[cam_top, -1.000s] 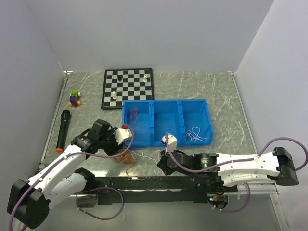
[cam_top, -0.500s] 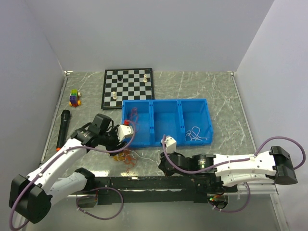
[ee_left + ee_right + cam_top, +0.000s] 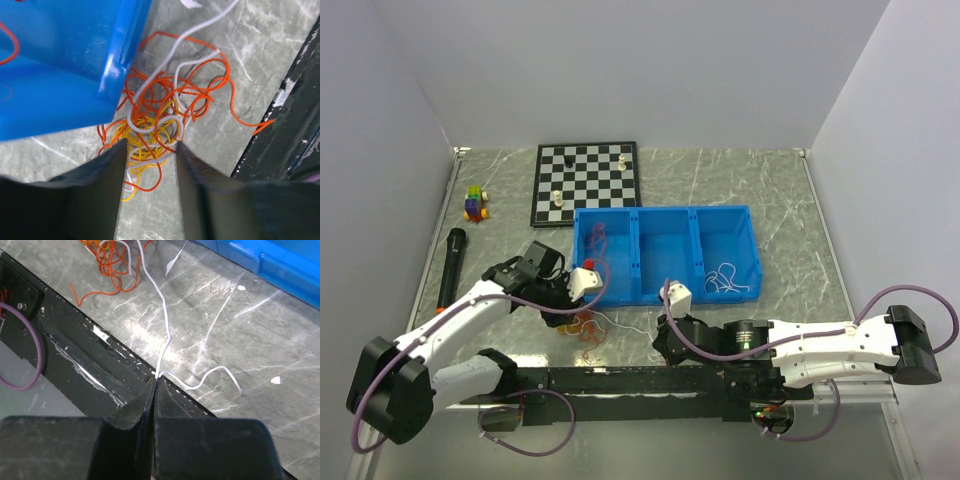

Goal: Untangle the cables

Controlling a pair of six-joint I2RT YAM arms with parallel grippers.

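The cables (image 3: 155, 120) lie in an orange, yellow and white tangle on the table, right by the near-left corner of the blue bin (image 3: 75, 75). In the top view the tangle (image 3: 585, 328) sits just in front of the bin. My left gripper (image 3: 151, 145) is over it, jaws apart, and the tangle's near loops lie between its fingertips. One white cable (image 3: 165, 330) runs out of the tangle (image 3: 107, 260) to my right gripper (image 3: 156, 379), which is shut on it at the table's front edge. In the top view that gripper (image 3: 660, 335) is to the right of the tangle.
The blue bin (image 3: 665, 212) has three compartments: a red cable (image 3: 598, 240) in the left one and a white cable (image 3: 728, 278) in the right one. Behind it is a chessboard (image 3: 585, 183) with pieces. A microphone (image 3: 450, 270) and a small toy (image 3: 475, 204) lie at the left. A black rail (image 3: 620, 378) lines the front edge.
My left gripper has barely moved over the tangle, and its jaws have narrowed. The right gripper stays shut on the white cable, nearly in place.
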